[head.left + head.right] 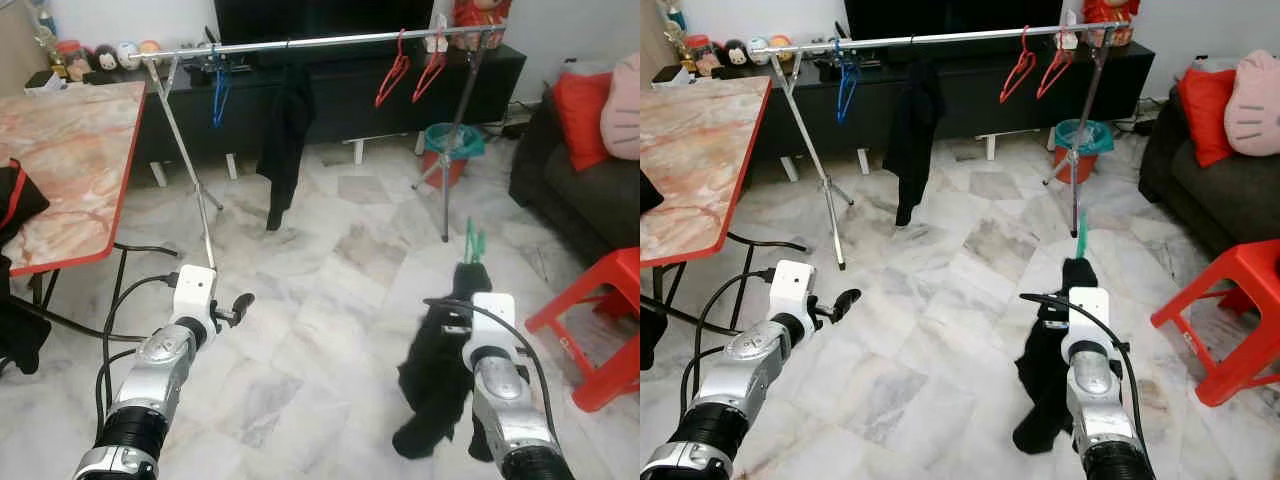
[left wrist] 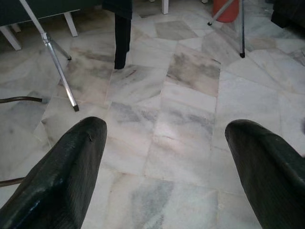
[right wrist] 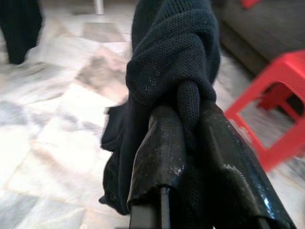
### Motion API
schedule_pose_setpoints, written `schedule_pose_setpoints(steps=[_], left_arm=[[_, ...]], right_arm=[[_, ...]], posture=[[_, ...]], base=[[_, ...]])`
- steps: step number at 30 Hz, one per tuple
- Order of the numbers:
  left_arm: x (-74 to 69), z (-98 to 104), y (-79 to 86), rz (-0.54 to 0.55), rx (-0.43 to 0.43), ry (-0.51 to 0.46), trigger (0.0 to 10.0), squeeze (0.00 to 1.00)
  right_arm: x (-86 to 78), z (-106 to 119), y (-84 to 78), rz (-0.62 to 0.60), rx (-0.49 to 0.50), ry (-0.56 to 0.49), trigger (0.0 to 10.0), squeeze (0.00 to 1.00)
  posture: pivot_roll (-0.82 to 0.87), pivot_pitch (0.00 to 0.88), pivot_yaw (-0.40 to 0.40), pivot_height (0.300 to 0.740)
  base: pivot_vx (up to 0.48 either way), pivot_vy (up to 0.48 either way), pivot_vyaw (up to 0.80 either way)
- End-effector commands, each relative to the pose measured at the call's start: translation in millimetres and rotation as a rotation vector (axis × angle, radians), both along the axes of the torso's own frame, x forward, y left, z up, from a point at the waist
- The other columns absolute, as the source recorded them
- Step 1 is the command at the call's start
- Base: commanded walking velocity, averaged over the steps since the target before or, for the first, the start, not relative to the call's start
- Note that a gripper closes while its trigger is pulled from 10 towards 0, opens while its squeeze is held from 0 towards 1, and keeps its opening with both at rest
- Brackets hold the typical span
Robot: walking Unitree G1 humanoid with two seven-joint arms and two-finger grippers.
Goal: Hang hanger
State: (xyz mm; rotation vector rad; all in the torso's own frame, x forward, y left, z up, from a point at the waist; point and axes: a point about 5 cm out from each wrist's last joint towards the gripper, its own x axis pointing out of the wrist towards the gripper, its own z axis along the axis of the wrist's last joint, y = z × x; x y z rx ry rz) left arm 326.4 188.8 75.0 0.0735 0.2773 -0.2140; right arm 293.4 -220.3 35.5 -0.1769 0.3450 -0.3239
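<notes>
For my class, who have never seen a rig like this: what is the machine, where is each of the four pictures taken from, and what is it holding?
This is a humanoid robot in a living room. The two wide pictures come from cameras on its head, looking down past its two silver arms. The other two come from cameras on its wrists, looking along the black fingers.

The right gripper has its jaws shut on a black garment that sits on a green hanger. The left gripper is open, with nothing in it, over the marble floor.

Ahead stands a metal clothes rail carrying a blue hanger, another black garment and two red hangers. At the sides are a marble-topped table and a red plastic stool.
</notes>
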Motion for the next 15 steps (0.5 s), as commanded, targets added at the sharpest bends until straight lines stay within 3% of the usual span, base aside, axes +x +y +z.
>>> schedule_pose_setpoints(steps=[1, 10, 11, 12, 14, 15], left_arm=[[1.0, -0.8, -1.5, -0.011, 0.023, -0.006, 10.0, 0.0], [1.6, -0.4, -3.3, -0.03, 0.027, -0.024, 10.0, 0.0], [1.7, -0.3, -2.9, -0.034, 0.032, -0.025, 10.0, 0.0], [2.0, 0.1, -2.6, -0.046, 0.04, -0.026, 10.0, 0.0], [2.2, 0.5, -2.3, -0.053, 0.044, -0.026, 10.0, 0.0], [2.7, 1.2, -1.8, -0.061, 0.058, -0.026, 10.0, 0.0]], right_arm=[[4.9, 12.1, -5.8, -0.073, -0.026, -0.049, 10.0, 0.0], [-4.5, 12.0, -12.4, -0.31, -0.034, -0.046, 10.0, 0.0], [-6.2, 11.1, -12.7, -0.352, -0.004, -0.048, 10.0, 0.0], [-10.5, 4.4, -13.4, -0.439, 0.104, -0.031, 10.0, 0.0], [-12.5, 0.2, -13.2, -0.474, 0.159, -0.017, 10.0, 0.0], [-16.6, -11.9, -13.9, -0.544, 0.309, 0.021, 10.0, 0.0]], posture=[[-0.18, 0.0, 0.033, 0.74], [-0.18, 0.0, 0.045, 0.74], [-0.18, 0.0, 0.049, 0.74], [-0.18, 0.0, 0.053, 0.74], [-0.18, 0.0, 0.056, 0.74], [-0.18, 0.0, 0.063, 0.74]], base=[[0.0, 0.0, 0.0], [0.0, 0.0, 0.0], [0.0, 0.0, 0.0], [0.0, 0.0, 0.0], [0.0, 0.0, 0.0], [0.0, 0.0, 0.0]])
